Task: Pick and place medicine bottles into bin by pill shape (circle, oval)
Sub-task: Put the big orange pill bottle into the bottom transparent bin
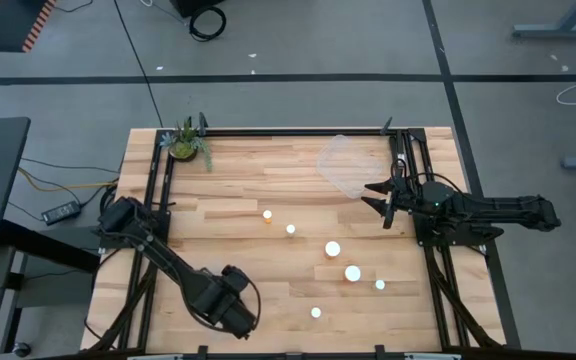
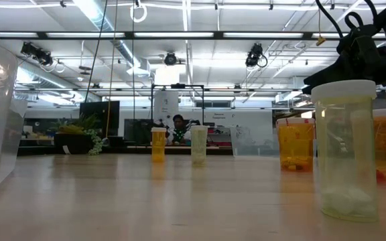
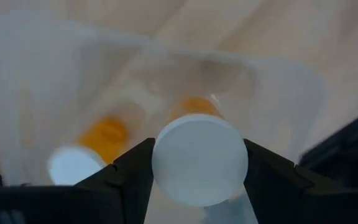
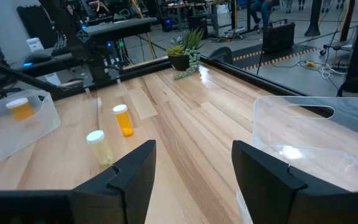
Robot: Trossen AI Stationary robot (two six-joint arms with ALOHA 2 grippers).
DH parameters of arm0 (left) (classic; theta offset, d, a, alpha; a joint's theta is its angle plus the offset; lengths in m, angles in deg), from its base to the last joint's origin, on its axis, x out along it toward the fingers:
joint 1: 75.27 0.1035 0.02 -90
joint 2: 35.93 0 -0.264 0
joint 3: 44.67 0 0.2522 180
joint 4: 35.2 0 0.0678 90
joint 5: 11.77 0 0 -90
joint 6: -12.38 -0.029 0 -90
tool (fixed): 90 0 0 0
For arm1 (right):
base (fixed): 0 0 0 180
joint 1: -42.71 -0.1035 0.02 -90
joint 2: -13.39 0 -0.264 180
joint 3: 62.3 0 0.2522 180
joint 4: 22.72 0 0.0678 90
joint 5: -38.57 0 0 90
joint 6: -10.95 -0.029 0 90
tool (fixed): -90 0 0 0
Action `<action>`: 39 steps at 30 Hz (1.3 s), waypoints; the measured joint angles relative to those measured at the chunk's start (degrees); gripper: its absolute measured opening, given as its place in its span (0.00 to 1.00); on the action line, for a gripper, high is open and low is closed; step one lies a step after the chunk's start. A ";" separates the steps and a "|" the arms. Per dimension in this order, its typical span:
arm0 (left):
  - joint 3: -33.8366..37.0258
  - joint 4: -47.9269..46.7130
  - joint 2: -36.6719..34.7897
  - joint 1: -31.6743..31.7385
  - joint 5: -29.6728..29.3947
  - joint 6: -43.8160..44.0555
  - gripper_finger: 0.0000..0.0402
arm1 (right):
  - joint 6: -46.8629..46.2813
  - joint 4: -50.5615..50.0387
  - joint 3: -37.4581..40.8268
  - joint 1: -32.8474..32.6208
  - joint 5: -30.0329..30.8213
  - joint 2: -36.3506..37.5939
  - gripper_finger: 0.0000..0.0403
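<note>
Left claw (image 3: 197, 165) grips a white-capped bottle (image 3: 199, 158), label seemingly unreadable; right claw (image 4: 191, 165) released.

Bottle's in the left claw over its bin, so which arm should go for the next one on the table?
Probably the right. Its claw is open and empty beside the clear bin, facing the standing bottles. The left claw grips a white-capped bottle above its own bin.
</note>
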 joint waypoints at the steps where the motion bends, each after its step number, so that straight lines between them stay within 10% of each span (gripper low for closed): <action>1: 0.00 0.28 0.00 -0.41 0.76 1.52 0.56 | 0.00 0.00 -0.02 0.01 0.00 0.00 0.54; 39: 4.48 9.07 1.68 -3.99 4.94 10.94 0.61 | 0.00 0.00 -0.02 0.00 0.00 0.00 0.54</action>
